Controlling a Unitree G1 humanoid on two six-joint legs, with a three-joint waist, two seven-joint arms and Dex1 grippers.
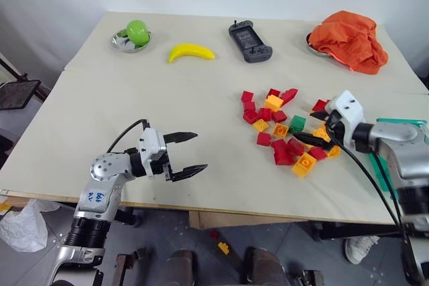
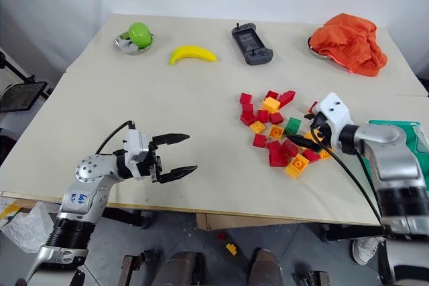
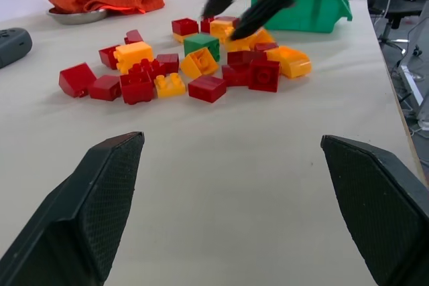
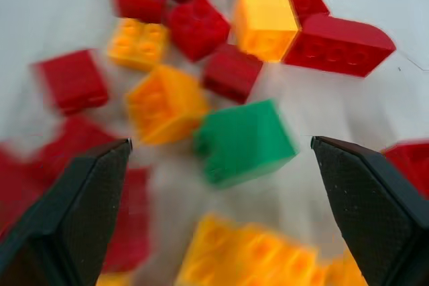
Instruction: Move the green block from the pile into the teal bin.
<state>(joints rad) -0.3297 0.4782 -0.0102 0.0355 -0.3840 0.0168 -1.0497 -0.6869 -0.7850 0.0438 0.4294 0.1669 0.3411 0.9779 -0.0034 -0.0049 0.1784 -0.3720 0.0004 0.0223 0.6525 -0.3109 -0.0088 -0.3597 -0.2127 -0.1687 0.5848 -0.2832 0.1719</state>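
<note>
Your small dark-green studded plastic brick (image 1: 297,124) sits in the loose pile of red and orange-yellow studded plastic bricks (image 1: 285,132) on the pale tabletop (image 1: 201,98), toward the pile's 3 o'clock half in the head view, with orange bricks touching or just beside it at about 7 and 4 o'clock. Nothing holds it; it lies on the table.

Your right gripper (image 1: 315,127) hangs over the pile's 3 o'clock edge, its two black fingers spread wide apart and pointing down at the bricks. In its wrist view the green brick lies between the two fingertips (image 4: 74,212), touching neither. Nothing is in the jaws.

Your left gripper (image 1: 189,154) is out over bare table at about 8 o'clock from the pile, well apart from it, fingers spread wide with nothing between them.

The teal-green open-topped plastic bin (image 1: 402,122) stands at the table's 3 o'clock edge, just beyond the right arm, mostly hidden by it.

Along the far edge, from 10 to 2 o'clock: a light-green ball in a small metal dish (image 1: 137,33), a yellow plastic banana (image 1: 190,51), a dark grey handheld controller (image 1: 249,41), a crumpled orange cloth (image 1: 350,39).
</note>
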